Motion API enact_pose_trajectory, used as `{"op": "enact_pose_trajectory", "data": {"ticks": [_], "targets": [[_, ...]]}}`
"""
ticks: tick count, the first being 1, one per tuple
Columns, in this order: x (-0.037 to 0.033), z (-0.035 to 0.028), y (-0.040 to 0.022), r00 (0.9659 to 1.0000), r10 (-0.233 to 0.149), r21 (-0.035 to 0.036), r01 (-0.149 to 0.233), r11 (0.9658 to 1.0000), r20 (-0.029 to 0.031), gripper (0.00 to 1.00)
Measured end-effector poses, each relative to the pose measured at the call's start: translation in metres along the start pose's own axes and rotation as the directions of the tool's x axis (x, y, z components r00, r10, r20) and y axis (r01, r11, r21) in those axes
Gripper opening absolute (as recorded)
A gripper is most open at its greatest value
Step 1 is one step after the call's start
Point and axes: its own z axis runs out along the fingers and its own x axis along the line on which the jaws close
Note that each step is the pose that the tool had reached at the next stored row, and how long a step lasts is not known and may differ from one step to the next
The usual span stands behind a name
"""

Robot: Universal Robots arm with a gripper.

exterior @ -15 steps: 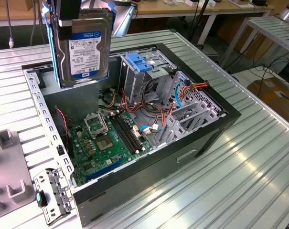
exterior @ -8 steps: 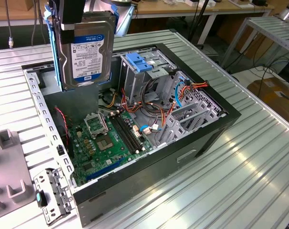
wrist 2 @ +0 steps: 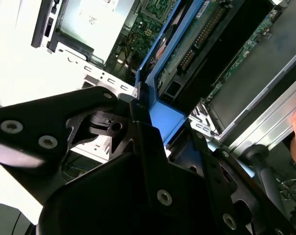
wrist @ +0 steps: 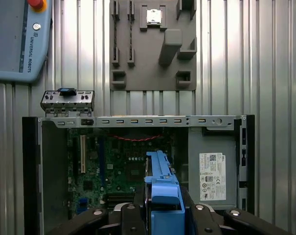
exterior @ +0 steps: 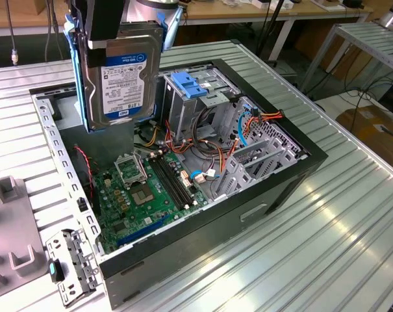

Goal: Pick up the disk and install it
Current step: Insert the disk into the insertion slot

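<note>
The disk [exterior: 121, 78] hangs upright in the air above the back of the open computer case [exterior: 261, 214], its labelled face turned to the exterior camera. Its bright blue carrier [exterior: 79, 78] runs down the edges. My gripper [exterior: 108, 36] is shut on the disk's upper end. In the first wrist view the blue carrier [wrist: 162, 188] sticks out between the black fingers [wrist: 130, 218], over the motherboard [wrist: 118, 166]. In the second wrist view the carrier [wrist 2: 160, 105] and the disk's circuit-board side [wrist 2: 196, 44] show. The metal drive cage [exterior: 186, 107] with its light blue latch [exterior: 190, 84] stands just to the disk's right in the exterior view.
Red, yellow and blue cables [exterior: 212, 153] cross the case beside the cage. A power supply [wrist: 214, 169] fills one corner. On the ribbed metal table [exterior: 326, 253] lie a grey fixture plate [wrist: 152, 44], a small metal bracket [exterior: 69, 266] and a teach pendant [wrist: 15, 39].
</note>
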Motion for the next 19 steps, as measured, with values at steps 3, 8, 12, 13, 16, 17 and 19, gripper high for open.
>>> {"op": "enact_pose_trajectory", "data": {"ticks": [3, 8, 12, 13, 16, 17, 19], "targets": [[0.0024, 0.0001, -0.0015, 1.0000, 0.000, 0.0001, 0.000, 1.0000, 0.0001, 0.37], [0.0037, 0.0000, -0.0105, 1.0000, 0.000, 0.0001, 0.000, 1.0000, 0.0000, 0.37], [0.0037, -0.0001, -0.0227, 1.0000, 0.000, 0.0001, 0.000, 1.0000, 0.0000, 0.37], [0.0037, -0.0001, -0.0253, 1.0000, 0.000, 0.0000, 0.000, 1.0000, 0.0000, 0.37], [0.0036, -0.0001, -0.0360, 1.0000, 0.000, 0.0000, 0.000, 1.0000, 0.0000, 0.37], [0.0037, -0.0001, -0.0370, 1.0000, 0.000, 0.0001, 0.000, 1.0000, 0.0001, 0.37], [0.0054, -0.0001, -0.0373, 1.0000, 0.000, 0.0000, 0.000, 1.0000, 0.0000, 0.37]]}}
